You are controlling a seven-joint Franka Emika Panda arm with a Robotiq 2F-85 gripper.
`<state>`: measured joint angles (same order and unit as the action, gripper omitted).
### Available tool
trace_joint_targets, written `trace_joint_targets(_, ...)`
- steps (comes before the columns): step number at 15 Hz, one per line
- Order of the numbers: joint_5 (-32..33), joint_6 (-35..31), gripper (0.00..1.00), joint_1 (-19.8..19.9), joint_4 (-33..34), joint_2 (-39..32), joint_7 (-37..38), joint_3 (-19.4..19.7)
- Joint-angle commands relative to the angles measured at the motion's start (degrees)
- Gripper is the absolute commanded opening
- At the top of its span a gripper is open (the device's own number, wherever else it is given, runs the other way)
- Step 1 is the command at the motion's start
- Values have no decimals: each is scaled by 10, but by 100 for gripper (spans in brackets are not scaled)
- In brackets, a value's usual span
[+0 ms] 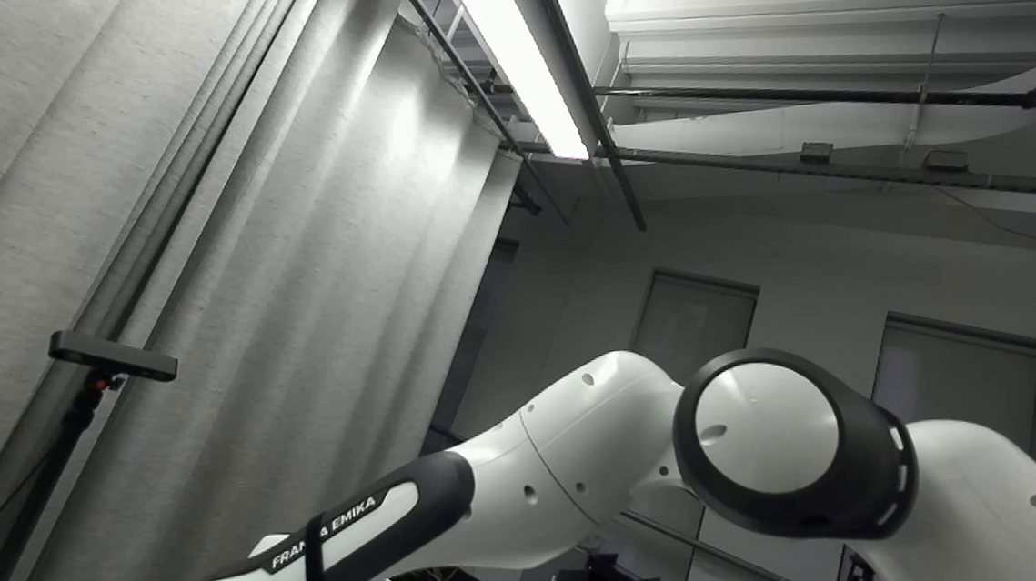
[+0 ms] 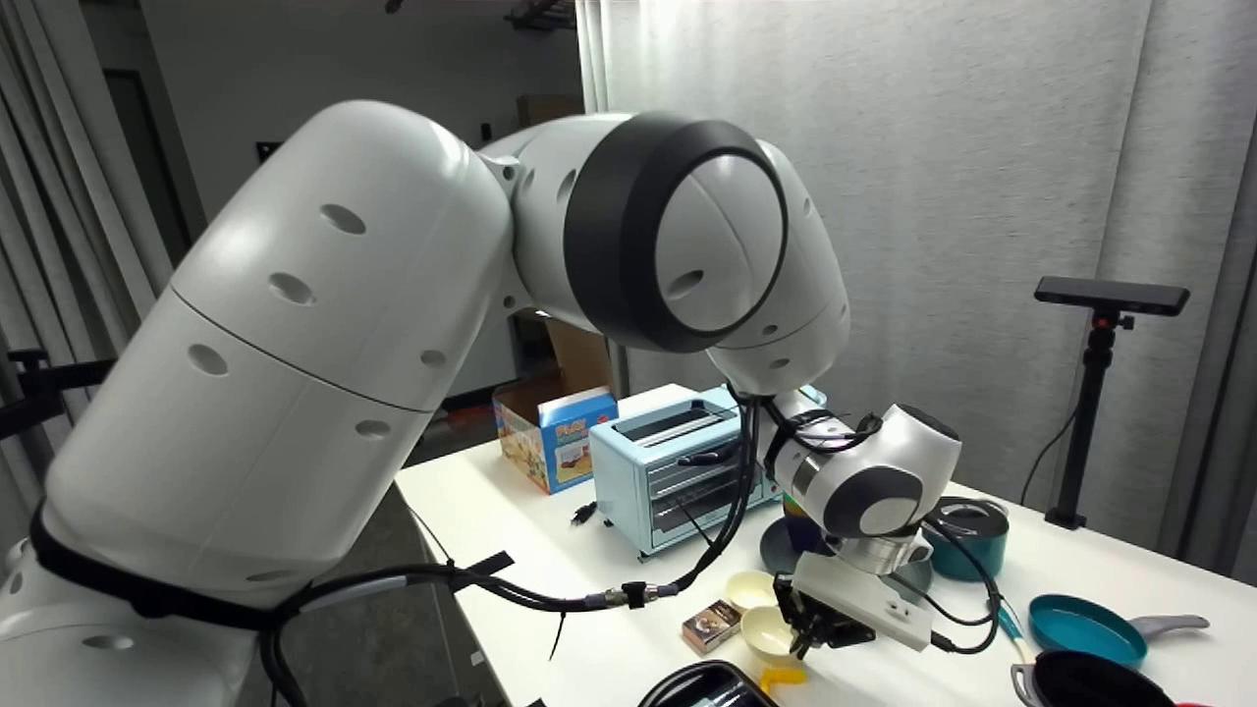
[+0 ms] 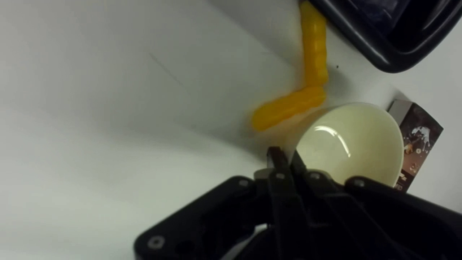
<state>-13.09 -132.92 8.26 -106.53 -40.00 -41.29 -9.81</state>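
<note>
My gripper (image 3: 287, 155) clamps the cream bowl (image 3: 355, 144) by its rim (a tilt-prone hold); avoid nudging the yellow piece (image 3: 314, 79) beside it.

One light-blue toaster oven (image 2: 670, 481) stands on one white surface (image 2: 520, 530). In front of it: two cream bowls (image 2: 765, 628), one small brown box (image 2: 711, 626), one glossy black container (image 2: 707, 687); whether the ridged yellow shape (image 3: 314, 74) there is one bent piece or two is unclear. Beside it, one printed blue box (image 2: 552, 447). Well away from it, one lidded pot (image 2: 985, 550) and two pans (image 2: 1080, 628).
</note>
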Motion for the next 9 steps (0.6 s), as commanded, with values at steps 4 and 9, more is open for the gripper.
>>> trace_joint_targets(4,-8,-1,1,22,-2,33,1,-2)
trace_joint_targets(9,-11,-16,1,44,-42,94,8,18)
